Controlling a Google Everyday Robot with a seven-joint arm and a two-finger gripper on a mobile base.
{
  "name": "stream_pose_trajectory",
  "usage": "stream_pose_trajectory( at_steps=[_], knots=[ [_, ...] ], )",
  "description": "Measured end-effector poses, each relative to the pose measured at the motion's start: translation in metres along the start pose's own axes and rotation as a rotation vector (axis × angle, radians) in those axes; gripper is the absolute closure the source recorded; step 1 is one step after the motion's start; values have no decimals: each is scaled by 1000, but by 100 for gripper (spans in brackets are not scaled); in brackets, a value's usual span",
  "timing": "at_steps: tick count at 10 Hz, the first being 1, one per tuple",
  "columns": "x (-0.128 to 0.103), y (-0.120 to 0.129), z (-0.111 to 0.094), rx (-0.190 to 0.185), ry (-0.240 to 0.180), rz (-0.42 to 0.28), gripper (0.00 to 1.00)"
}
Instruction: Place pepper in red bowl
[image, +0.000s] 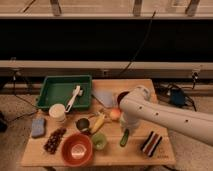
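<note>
One red bowl (65, 149) is set near the surface's (131, 156) front edge, one green cup (99, 141) beside it. The gripper (124, 126) holds the pepper above the surface.

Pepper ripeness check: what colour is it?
The pepper is dark green, camera view; the gripper holds it.

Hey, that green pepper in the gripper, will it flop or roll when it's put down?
Likely stiff: the pepper has one slim, slightly curved shape, held in the gripper. Being thin, it's probably light. Rounded sides might roll if nudged.
</note>
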Motion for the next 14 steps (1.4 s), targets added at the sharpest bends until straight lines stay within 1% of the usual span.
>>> stream_pose_trajectory(
  at_steps=[4,5,7,8,10,12,14],
  knots=[
    [0,0,0,-1,-1,0,100],
    [-4,0,0,-3,-2,-15,100],
    [-26,-10,-2,1,-10,-83,100],
    [-37,-20,-2,6,-15,-116,100],
    [-74,-59,-2,18,-30,-206,100],
    [-102,-96,-3,31,-40,-288,100],
    [-125,-131,-12,51,-42,-376,100]
  ],
)
